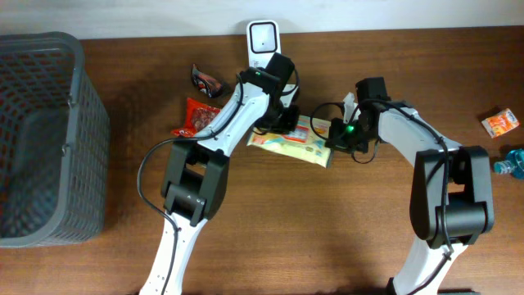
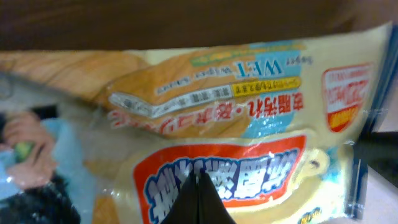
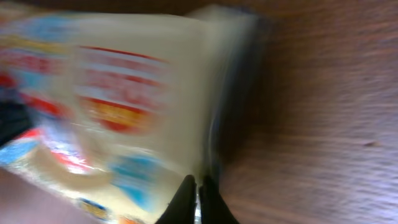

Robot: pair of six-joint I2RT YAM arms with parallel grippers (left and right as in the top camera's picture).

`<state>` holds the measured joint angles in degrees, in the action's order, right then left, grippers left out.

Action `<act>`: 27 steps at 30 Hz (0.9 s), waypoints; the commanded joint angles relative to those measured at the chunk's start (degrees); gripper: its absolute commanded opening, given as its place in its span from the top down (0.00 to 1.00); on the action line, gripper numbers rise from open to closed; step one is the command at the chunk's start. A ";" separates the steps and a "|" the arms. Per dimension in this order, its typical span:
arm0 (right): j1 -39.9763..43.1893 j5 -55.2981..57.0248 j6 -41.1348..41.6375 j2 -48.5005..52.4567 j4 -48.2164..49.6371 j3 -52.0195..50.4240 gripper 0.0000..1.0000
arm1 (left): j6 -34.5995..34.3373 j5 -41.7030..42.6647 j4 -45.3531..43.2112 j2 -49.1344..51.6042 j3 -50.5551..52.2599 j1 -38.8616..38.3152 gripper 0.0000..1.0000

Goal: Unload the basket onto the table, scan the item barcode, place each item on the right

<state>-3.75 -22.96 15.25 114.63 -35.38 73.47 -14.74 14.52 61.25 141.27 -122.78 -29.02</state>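
The item is a yellow wet-wipes pack point(image 1: 299, 141) lying flat mid-table, below a white barcode scanner point(image 1: 263, 38) that stands at the far edge. My left gripper point(image 1: 282, 123) is over the pack's middle. In the left wrist view it point(image 2: 199, 176) is shut, its tips against the pack's printed face point(image 2: 249, 112); whether film is pinched I cannot tell. My right gripper point(image 1: 334, 139) is at the pack's right end. The blurred right wrist view shows it point(image 3: 199, 180) shut on the pack's thin edge seam point(image 3: 124, 93). No barcode shows.
A grey mesh basket point(image 1: 49, 123) fills the left side. A red snack packet point(image 1: 199, 116) and a dark packet point(image 1: 206, 81) lie left of the pack. An orange packet point(image 1: 499, 123) and a blue bottle point(image 1: 512, 160) sit at the right edge.
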 commanded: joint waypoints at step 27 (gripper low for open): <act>-10.45 -3.32 4.33 10.12 16.72 6.21 0.94 | -8.83 -8.33 17.64 -6.60 -2.84 12.17 1.00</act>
<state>-17.19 -32.42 27.73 122.13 -16.56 77.60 -26.00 0.82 77.21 136.51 -124.51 -16.32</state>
